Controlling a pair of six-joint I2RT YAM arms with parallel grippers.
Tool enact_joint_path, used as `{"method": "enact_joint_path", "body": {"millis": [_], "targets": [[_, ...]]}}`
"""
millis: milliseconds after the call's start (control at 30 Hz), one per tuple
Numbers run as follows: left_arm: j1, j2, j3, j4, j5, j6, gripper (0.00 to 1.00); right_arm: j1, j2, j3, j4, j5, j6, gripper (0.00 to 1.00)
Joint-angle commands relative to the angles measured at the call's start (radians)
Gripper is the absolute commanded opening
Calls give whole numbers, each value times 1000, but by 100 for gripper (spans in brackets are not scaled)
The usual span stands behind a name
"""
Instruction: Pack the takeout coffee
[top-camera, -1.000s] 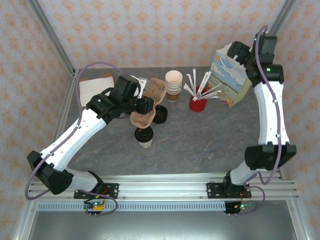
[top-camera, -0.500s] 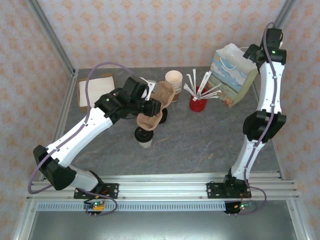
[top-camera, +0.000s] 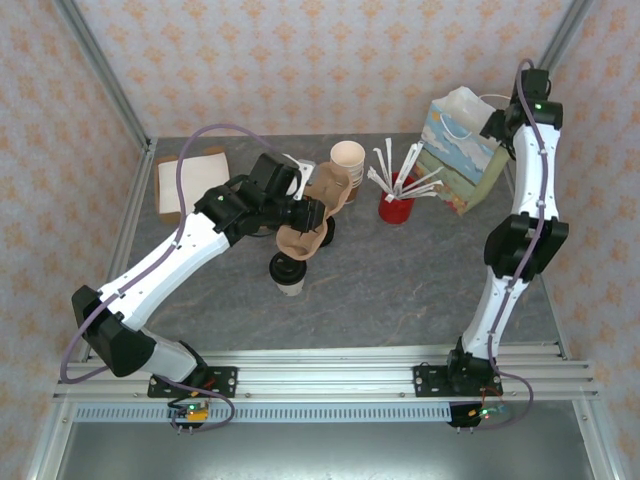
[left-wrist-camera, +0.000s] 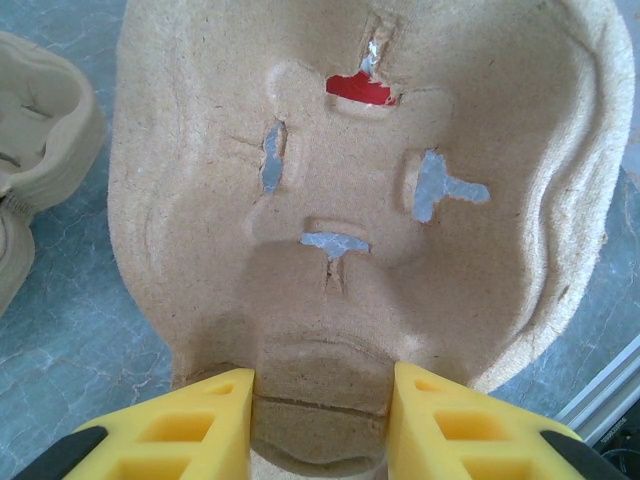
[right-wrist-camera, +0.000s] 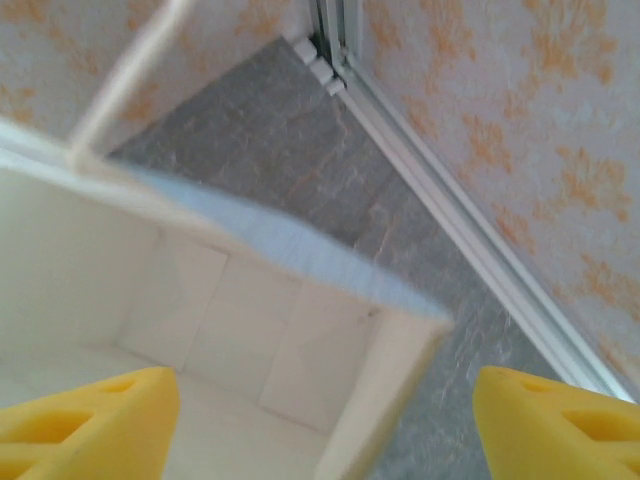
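Note:
The takeout coffee (top-camera: 287, 273), a white cup with a black lid, stands upright on the grey table. Just behind and above it hangs a brown pulp cup carrier (top-camera: 303, 238) (left-wrist-camera: 350, 180), with my left gripper (top-camera: 291, 212) (left-wrist-camera: 320, 420) shut on the carrier's middle. At the back right stands a gift bag (top-camera: 462, 150) with a white inside (right-wrist-camera: 200, 320). My right gripper (top-camera: 500, 118) (right-wrist-camera: 325, 420) hovers open over the bag's right rear corner, one finger above the inside and one outside the wall.
A stack of lidless cups (top-camera: 347, 168) and more pulp carriers (top-camera: 328, 183) (left-wrist-camera: 35, 120) sit behind the held carrier. A red cup of white stirrers (top-camera: 396, 208) stands left of the bag. Napkins (top-camera: 185, 183) lie at the back left. A black round lid (top-camera: 323, 232) lies under the carrier's edge.
My left gripper has carried the carrier to the right, over the area behind the coffee. The right arm has straightened up and swung its gripper over the bag's rear corner, its jaws narrowing a little.

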Motion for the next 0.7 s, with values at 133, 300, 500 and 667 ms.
{"method": "enact_joint_path", "body": {"millis": [133,300,500,667], "targets": [[-12,5,27,30,3,9,34,-1,-279,-272,74,-117,51,73],[-12,5,21,35,3,17,34,-1,-440,-438,153,-219,98,69],[-12,5,16,42,13,26,35,-1,-462,-411,140,-62,36,67],[-12,1,12,50,17,28,35,-1,-330,-275,145,53,-47,72]]}}
